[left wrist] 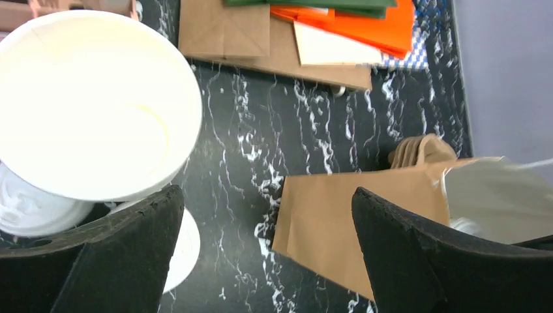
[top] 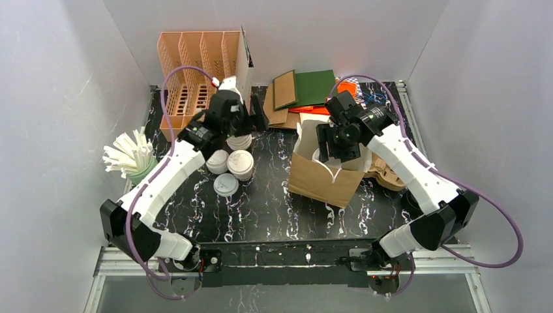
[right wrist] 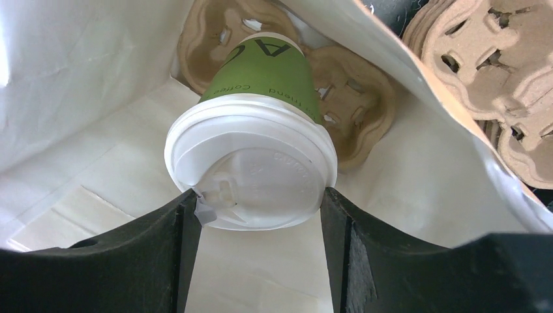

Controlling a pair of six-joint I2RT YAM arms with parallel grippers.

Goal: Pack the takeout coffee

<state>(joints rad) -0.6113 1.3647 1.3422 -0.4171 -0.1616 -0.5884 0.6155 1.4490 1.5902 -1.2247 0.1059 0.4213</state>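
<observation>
Right wrist view looks down into the brown paper bag (right wrist: 78, 59), and the green cup (right wrist: 264, 72) sits in the middle of the frame. The right end effector (right wrist: 259, 201) grips it, one finger pressed on each side of its white lid (right wrist: 251, 173). The cup's long line runs up the frame, away from the fingers. It leans a little, with its bottom toward the cardboard carrier (right wrist: 352, 85) lying in the bag. Whether the bottom is already down in a hole cannot be told. The next push probably has to go along that line, into the carrier. In the top view, other white-lidded cups (top: 240, 163) wait on the worktop (top: 274, 208), left of the bag. The left end effector (left wrist: 267, 195) is nearest to them, wide open and holding nothing.
</observation>
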